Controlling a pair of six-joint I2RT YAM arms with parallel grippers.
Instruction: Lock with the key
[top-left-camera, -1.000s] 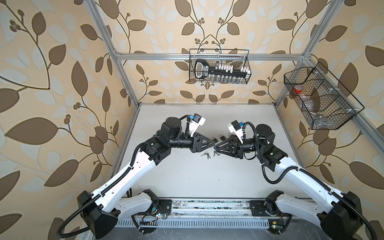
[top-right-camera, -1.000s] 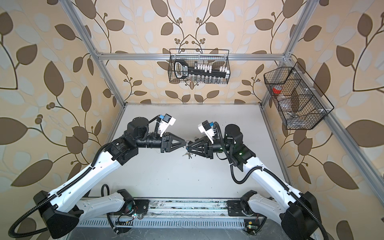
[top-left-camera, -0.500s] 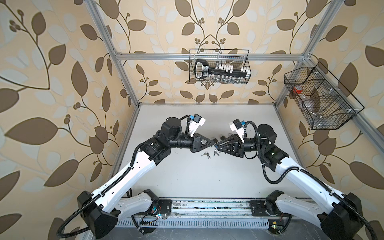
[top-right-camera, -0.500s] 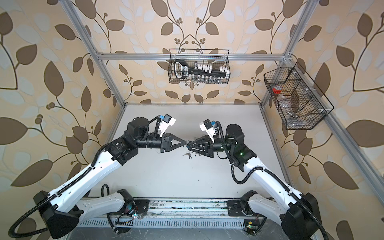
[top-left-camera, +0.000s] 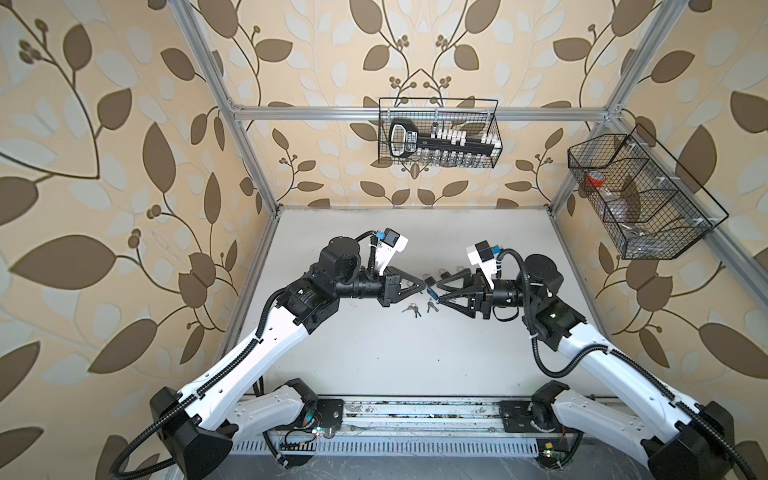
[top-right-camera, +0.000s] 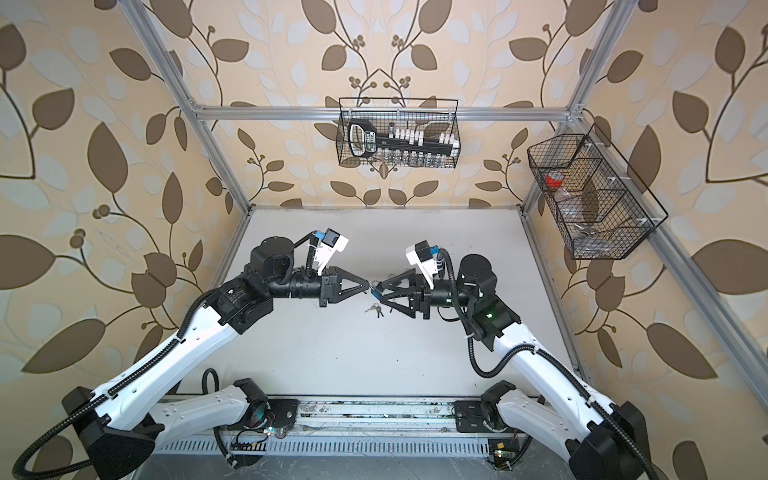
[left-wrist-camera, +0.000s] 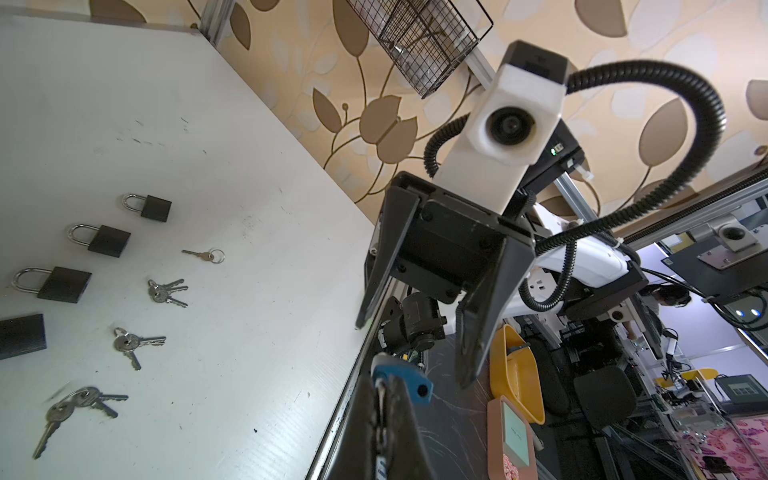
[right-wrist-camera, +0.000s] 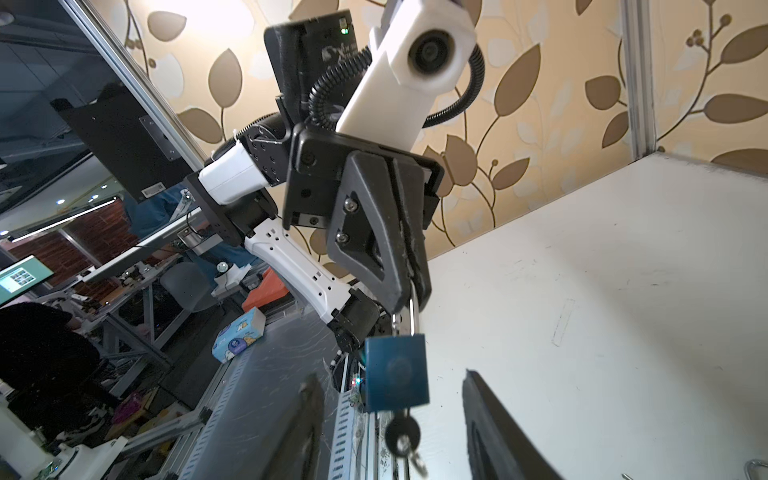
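Note:
A blue padlock (right-wrist-camera: 397, 374) hangs by its steel shackle (right-wrist-camera: 411, 320) from my left gripper (right-wrist-camera: 409, 297), which is shut on the shackle. A black-headed key (right-wrist-camera: 402, 432) sits in the keyhole on the lock's underside, with more keys dangling from it. My right gripper (right-wrist-camera: 388, 376) is open, one finger on each side of the lock body and neither touching it. In both top views the left gripper (top-left-camera: 424, 286) (top-right-camera: 369, 286) and the right gripper (top-left-camera: 437, 293) (top-right-camera: 383, 293) meet tip to tip above the table's middle, with the padlock (top-left-camera: 432, 294) (top-right-camera: 375, 294) between them.
Four black padlocks (left-wrist-camera: 108, 241) (left-wrist-camera: 149, 206) (left-wrist-camera: 58, 284) and several key bunches (left-wrist-camera: 166, 291) (left-wrist-camera: 131, 343) (left-wrist-camera: 75, 405) lie on the white table (top-left-camera: 374, 365) under the grippers. Wire baskets hang on the back wall (top-left-camera: 438, 133) and the right wall (top-left-camera: 640, 199).
My left gripper has closed on the padlock's shackle. The right gripper's jaws have opened and let go of the lock, which now hangs from the left gripper alone.

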